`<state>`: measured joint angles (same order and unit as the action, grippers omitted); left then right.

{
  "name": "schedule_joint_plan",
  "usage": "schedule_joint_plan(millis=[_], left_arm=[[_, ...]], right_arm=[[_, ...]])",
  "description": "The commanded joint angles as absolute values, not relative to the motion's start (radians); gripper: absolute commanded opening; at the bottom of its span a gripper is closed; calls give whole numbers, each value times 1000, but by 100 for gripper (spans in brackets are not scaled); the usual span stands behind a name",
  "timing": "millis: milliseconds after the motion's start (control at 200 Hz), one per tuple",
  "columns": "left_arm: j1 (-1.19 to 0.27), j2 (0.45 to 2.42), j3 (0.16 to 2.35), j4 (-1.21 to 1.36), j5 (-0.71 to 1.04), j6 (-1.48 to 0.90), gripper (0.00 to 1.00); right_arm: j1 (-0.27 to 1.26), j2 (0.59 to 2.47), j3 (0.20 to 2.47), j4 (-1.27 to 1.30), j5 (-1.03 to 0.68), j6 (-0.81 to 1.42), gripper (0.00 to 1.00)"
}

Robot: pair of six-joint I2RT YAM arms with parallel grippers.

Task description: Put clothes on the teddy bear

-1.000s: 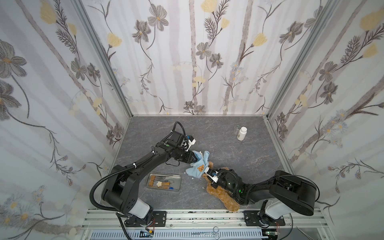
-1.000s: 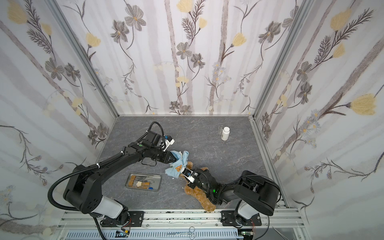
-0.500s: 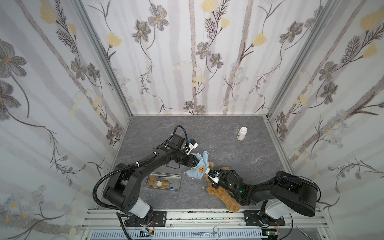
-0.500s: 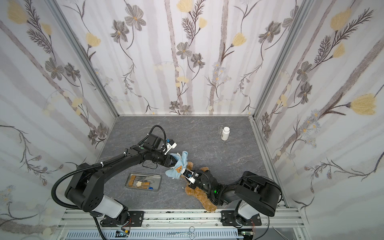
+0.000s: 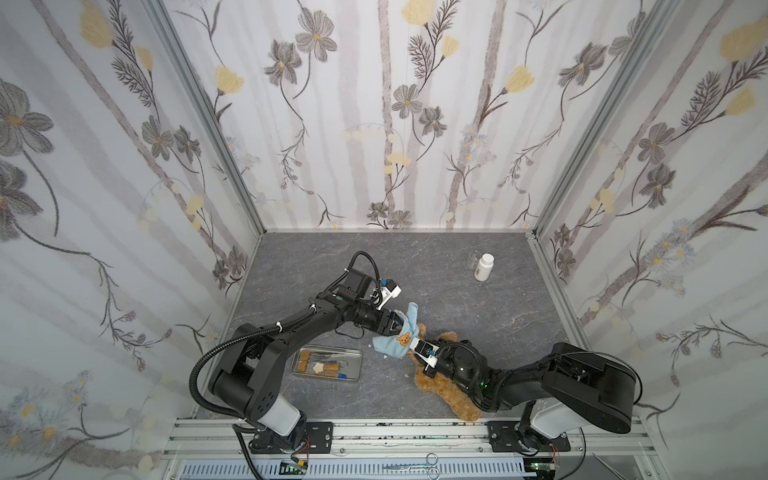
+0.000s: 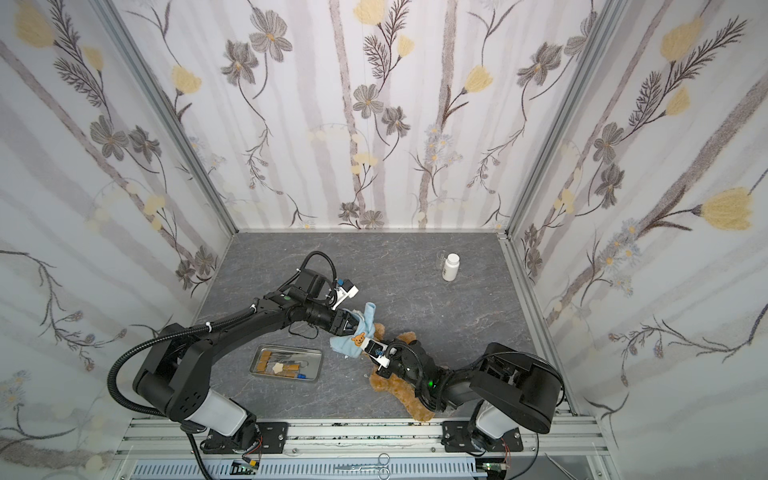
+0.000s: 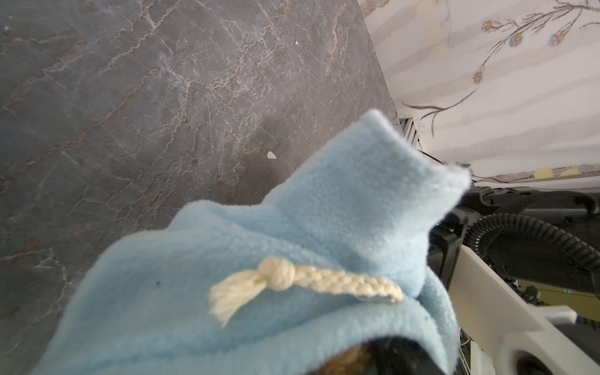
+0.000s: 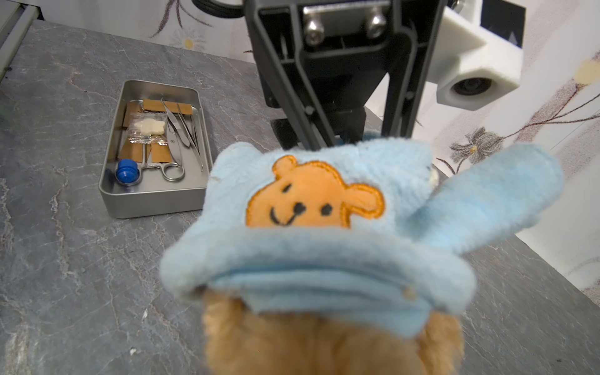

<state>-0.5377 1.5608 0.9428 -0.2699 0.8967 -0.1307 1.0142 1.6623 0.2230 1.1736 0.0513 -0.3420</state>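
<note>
The teddy bear [image 5: 446, 392] [image 6: 384, 383] lies golden-brown near the table's front edge. A light blue shirt [image 5: 392, 345] [image 6: 349, 345] with an orange bear-face emblem [image 8: 308, 198] covers its head end. One sleeve sticks up. My left gripper [image 5: 397, 326] [image 6: 353, 326] reaches in from the left. Its fingers [image 8: 308, 130] stand apart and run into the shirt's far side, with the tips hidden in the cloth. In the left wrist view the shirt [image 7: 292, 227] and its white cord [image 7: 324, 282] fill the lower part of the frame. My right gripper [image 5: 419, 361] is on the bear's body [image 8: 308, 344], its jaws buried in fur.
A metal tray [image 5: 326, 350] [image 8: 152, 201] with forceps, scissors and packets lies left of the bear. A white bottle [image 5: 483, 267] [image 6: 450, 267] and a small clear cup [image 5: 472, 259] stand at the back right. Patterned walls close three sides.
My left gripper has moved right and nearer the bear with the shirt, and its fingers have spread wider. The sleeve now points up. The right arm has stayed put.
</note>
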Motion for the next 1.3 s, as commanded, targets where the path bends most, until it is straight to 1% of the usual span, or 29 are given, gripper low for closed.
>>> schedule_joint_plan(millis=[0, 225, 370, 435, 475, 520, 699, 859, 1169, 1294], left_arm=[[-548, 1572, 933, -250, 951, -129, 56], [-577, 1595, 938, -243, 981, -144, 49], [-582, 1608, 943, -237, 995, -157, 40], [-581, 1609, 943, -235, 1007, -160, 39], [-580, 1606, 943, -235, 1011, -162, 43], [-571, 1603, 943, -235, 1005, -167, 51], [-536, 1587, 945, -235, 1006, -172, 62], [-533, 1601, 940, -236, 1004, -172, 63], [-537, 1592, 911, -238, 1019, -178, 45], [-560, 1583, 895, -238, 1018, -177, 44]], right_arm=[[1017, 1667, 239, 1244, 44, -371, 23], [1011, 1671, 250, 1273, 61, -379, 23], [1009, 1680, 266, 1278, 40, -388, 23], [1009, 1680, 260, 1271, 27, -401, 23], [1011, 1679, 257, 1254, 18, -414, 23], [1010, 1673, 254, 1229, 14, -427, 24], [1012, 1631, 242, 1134, -15, -464, 25], [1015, 1613, 245, 1091, -31, -512, 26], [1021, 1616, 252, 1073, -15, -582, 26], [1019, 1612, 259, 1074, -17, -578, 26]])
